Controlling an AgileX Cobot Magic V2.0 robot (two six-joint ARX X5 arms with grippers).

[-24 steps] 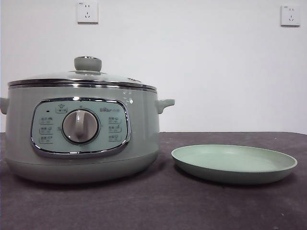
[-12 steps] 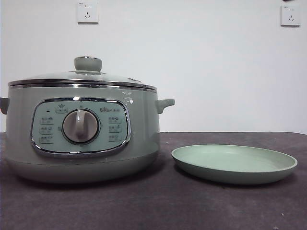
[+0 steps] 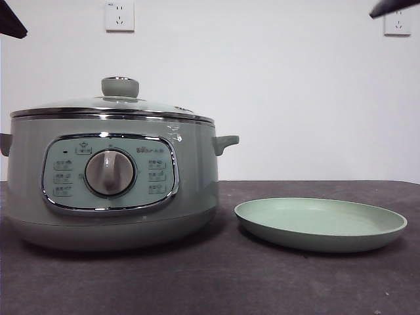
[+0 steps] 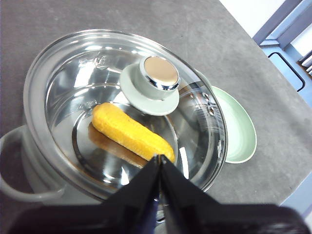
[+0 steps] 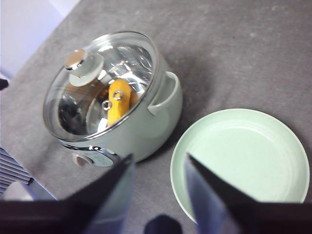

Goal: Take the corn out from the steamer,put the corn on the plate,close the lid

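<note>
Corn (image 4: 131, 132), glossy yellow, lies inside steamer (image 3: 111, 190) under lid (image 4: 122, 105).

A plain white wall (image 3: 275, 98) fills the background, evenly lit, with two white power sockets — one socket (image 3: 119, 16) high on the left, another socket (image 3: 397, 23) near the upper right corner. Below runs the dark grey counter (image 3: 223, 282), matte and faintly mottled — its far edge meets the wall.

The lid (image 4: 126, 107) sits shut over the corn (image 4: 131, 132), blocking my way in; the plate (image 5: 241, 161) lies bare beside the steamer (image 3: 111, 177).
</note>
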